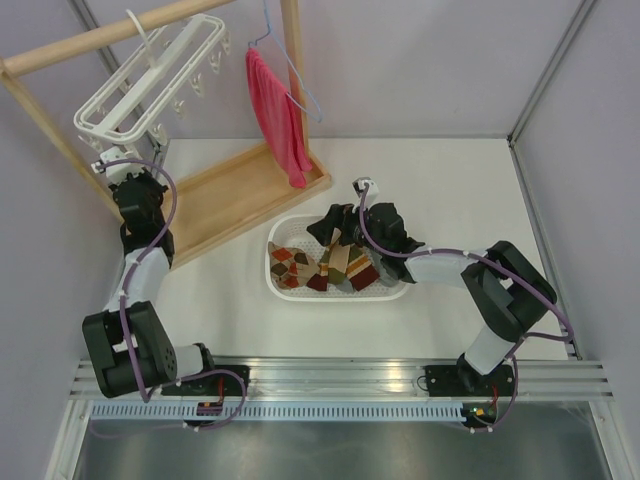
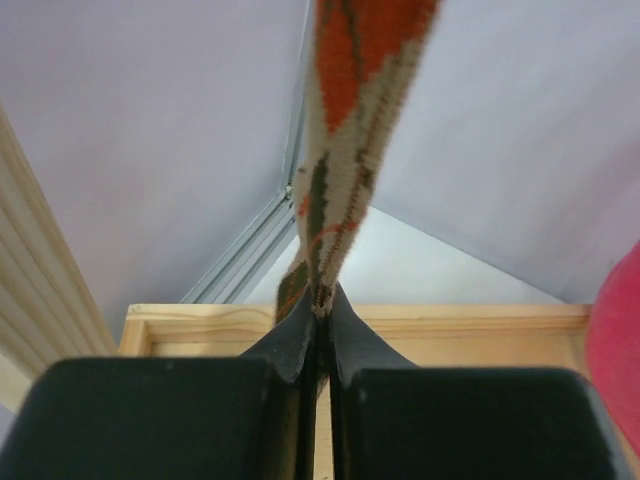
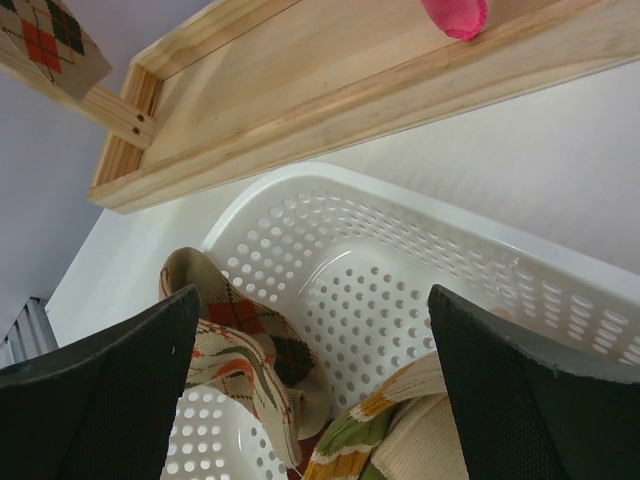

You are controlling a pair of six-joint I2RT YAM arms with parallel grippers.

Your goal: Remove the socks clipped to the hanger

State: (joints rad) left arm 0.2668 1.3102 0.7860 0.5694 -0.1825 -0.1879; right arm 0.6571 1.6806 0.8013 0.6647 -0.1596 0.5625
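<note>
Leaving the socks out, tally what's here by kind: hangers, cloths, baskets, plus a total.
Hangers: 2, the white clip hanger and the blue wire hanger
Red cloth: 1
White basket: 1
Total: 4

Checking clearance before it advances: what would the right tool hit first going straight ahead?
Probably the inner wall of the white perforated plastic basket, just past the argyle-patterned socks below; depth is unclear.

Hanger (image 1: pixel 150 85) hooked on rail (image 1: pixel 120 35), far left. Cloth (image 1: pixel 278 115) hangs to its right. Tray (image 1: pixel 230 200) beneath both. Basket (image 1: pixel 275 262) right of tray, mid-surface (image 1: pixel 450 180); socks (image 1: pixel 335 268) inside. Right hand (image 3: pixel 312 300) over basket.
</note>
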